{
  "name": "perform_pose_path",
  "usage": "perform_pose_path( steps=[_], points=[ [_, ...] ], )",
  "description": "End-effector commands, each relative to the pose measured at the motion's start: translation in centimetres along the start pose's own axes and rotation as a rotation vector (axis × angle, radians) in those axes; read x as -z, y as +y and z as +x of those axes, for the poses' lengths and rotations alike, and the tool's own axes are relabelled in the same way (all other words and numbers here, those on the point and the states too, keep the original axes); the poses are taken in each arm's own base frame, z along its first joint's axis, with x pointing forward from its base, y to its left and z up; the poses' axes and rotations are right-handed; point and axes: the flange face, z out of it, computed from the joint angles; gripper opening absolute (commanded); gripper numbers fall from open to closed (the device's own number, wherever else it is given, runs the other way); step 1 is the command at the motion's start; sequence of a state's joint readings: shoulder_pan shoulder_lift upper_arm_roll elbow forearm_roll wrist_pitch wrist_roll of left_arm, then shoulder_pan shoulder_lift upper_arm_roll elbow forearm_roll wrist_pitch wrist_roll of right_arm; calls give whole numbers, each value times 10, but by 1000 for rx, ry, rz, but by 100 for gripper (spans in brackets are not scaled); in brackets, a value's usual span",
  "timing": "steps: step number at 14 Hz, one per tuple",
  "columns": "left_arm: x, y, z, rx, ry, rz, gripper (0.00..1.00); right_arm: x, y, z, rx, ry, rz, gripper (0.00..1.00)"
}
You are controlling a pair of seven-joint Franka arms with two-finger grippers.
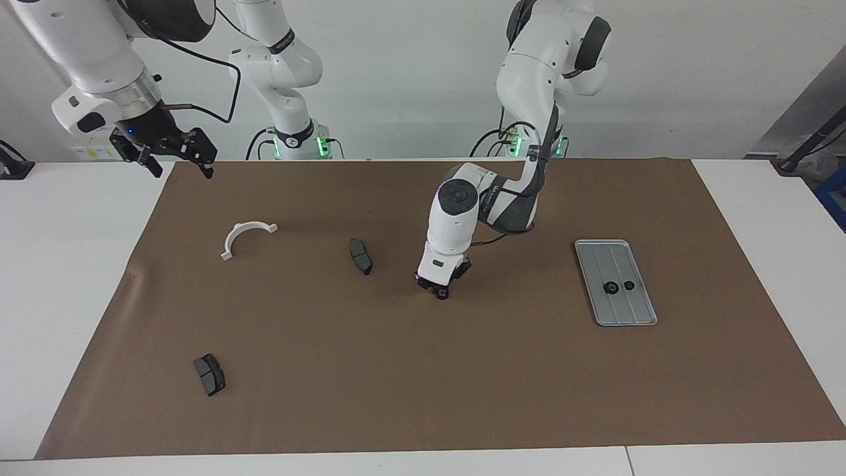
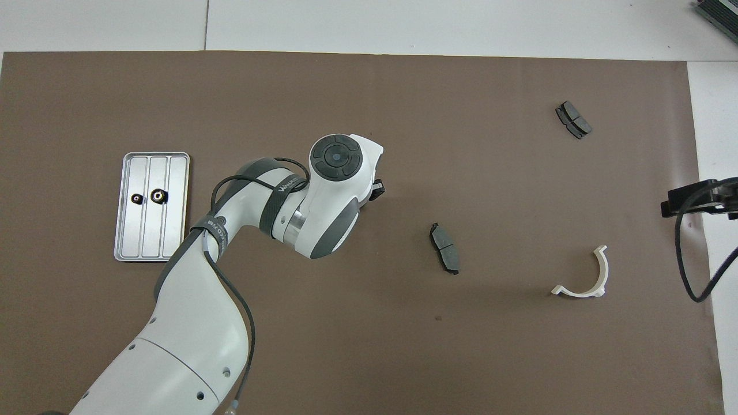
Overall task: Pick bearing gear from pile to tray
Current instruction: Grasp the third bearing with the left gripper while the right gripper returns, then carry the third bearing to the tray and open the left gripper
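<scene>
Gear [image 1: 441, 294] sits on the mat between the left gripper's [image 1: 439, 291] fingers.

Brown mat [image 1: 423, 370] over a white table [image 1: 59, 277], silver-grey grooved tray [image 1: 628, 311] carrying two black gears [image 1: 611, 288], white half-ring bracket [image 1: 241, 235], two dark grey brake pads [image 1: 360, 256], white arms with black joints [image 1: 456, 218]
</scene>
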State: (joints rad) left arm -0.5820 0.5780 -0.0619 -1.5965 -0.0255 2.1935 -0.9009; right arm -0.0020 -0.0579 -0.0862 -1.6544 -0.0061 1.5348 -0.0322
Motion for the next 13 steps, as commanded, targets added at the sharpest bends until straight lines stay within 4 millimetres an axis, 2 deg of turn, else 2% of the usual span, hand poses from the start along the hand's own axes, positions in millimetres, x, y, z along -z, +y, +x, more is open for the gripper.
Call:
perform_pose_path(
  steps=[1, 3, 4, 5, 7, 10, 11, 13],
  points=[
    [6, -3, 3, 8, 16, 1, 0, -1, 0, -7, -2, 16, -1, 100],
    [17, -6, 13, 11, 13, 10, 0, -1, -5, -6, 7, 17, -2, 100],
    [25, -14, 27, 14, 2, 24, 0, 1, -5, -5, 10, 20, -4, 100],
    [32, -27, 40, -18, -14, 41, 0, 1, -8, -4, 13, 22, -4, 100],
    [50, -65, 67, -117, -73, 74, 0, 12, -24, 0, 44, 35, -35, 100],
    [77, -113, 93, -236, -96, 71, 0, 11, -24, 1, 27, 31, -32, 100],
    [80, -141, 104, -269, -114, 77, 0, 10, -25, 2, 29, 31, -32, 100],
    [88, -213, 119, -367, -134, 65, 0, 11, -21, 1, 24, 30, -27, 100]
  ],
)
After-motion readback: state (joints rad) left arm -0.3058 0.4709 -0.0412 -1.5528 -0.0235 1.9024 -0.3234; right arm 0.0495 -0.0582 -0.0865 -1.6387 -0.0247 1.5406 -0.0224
